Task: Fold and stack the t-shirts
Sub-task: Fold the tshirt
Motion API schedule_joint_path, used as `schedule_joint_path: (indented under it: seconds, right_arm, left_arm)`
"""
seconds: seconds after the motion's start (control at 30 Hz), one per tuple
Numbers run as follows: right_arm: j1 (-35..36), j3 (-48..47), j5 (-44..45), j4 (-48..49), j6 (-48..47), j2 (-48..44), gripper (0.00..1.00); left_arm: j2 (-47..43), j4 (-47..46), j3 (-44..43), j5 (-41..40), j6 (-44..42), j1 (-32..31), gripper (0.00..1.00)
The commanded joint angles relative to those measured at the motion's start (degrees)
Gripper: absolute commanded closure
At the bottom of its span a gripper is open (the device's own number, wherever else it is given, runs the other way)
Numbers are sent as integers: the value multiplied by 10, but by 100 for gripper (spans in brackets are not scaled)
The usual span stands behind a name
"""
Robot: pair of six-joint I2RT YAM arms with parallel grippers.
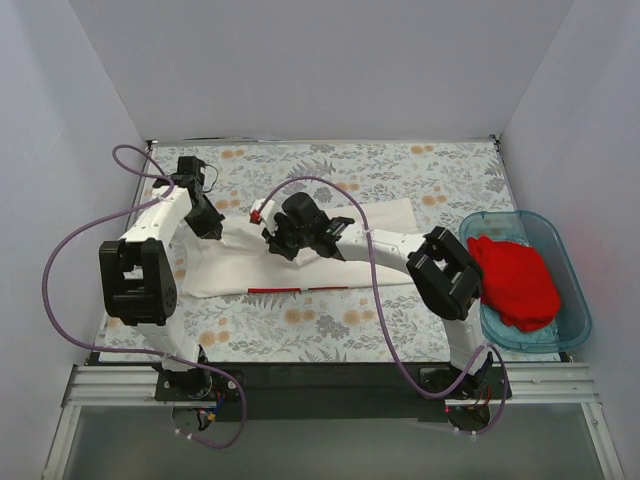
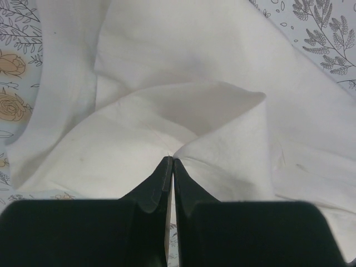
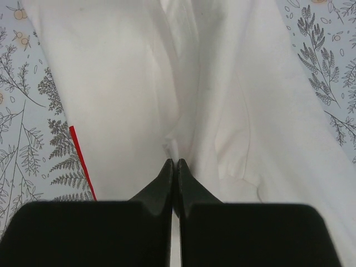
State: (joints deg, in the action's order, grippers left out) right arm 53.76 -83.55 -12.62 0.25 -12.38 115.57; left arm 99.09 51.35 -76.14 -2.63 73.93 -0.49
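White tee (image 1: 230,265): lies on the table (image 1: 400,170), mid-field, long axis left to right, right end tipped slightly toward the far wall. It reads as a long band, so I judge it part-folded. A thin red strip (image 1: 300,290) shows along its near edge.

Left claw (image 2: 170,161): at the tee's left end, fingers together. Cloth rises in a peak at the tips, so I judge a pinch of white tee is held.

Right claw (image 3: 172,162): over the tee's middle, fingers together. Creases run to the tips; again I judge cloth is pinched.

Key relation: most of the free cloth lies to the right of both claws, under and beyond the right arm. The right claw is nearer to it. Any fold across the long axis would turn on these two pinch points.

Red tee (image 1: 515,280): bunched in the tub (image 1: 578,310) at the right table edge, well apart from both claws, not yet folded.

Surface: flat floral cover, bare on the tee's far side.

Room: plain pale walls (image 1: 320,70) on three sides.
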Motion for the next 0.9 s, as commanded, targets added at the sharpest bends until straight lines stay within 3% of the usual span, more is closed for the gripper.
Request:
schedule_joint_path:
  seconds: [0.0,0.23,0.57,0.77,0.83,0.87]
  right_arm:
    - [-2,13,-5,25,3,-34,97]
    - [-9,36,-21,30,10,-39,97]
    - [-10,46,-54,32,19,-8,96]
    - [-10,42,-21,34,22,12,95]
    - [-10,41,-17,34,24,15,93]
    - [-11,42,-13,34,24,15,87]
  left_arm:
    - [-39,24,-32,-22,-3,2,100]
    - [-27,21,-24,-21,-2,2,100]
    - [-50,-18,60,-24,3,2,100]
    - [-46,-63,92,-10,13,2,100]
    - [-41,-69,92,-11,16,2,100]
    - [-36,-74,92,-14,15,2,100]
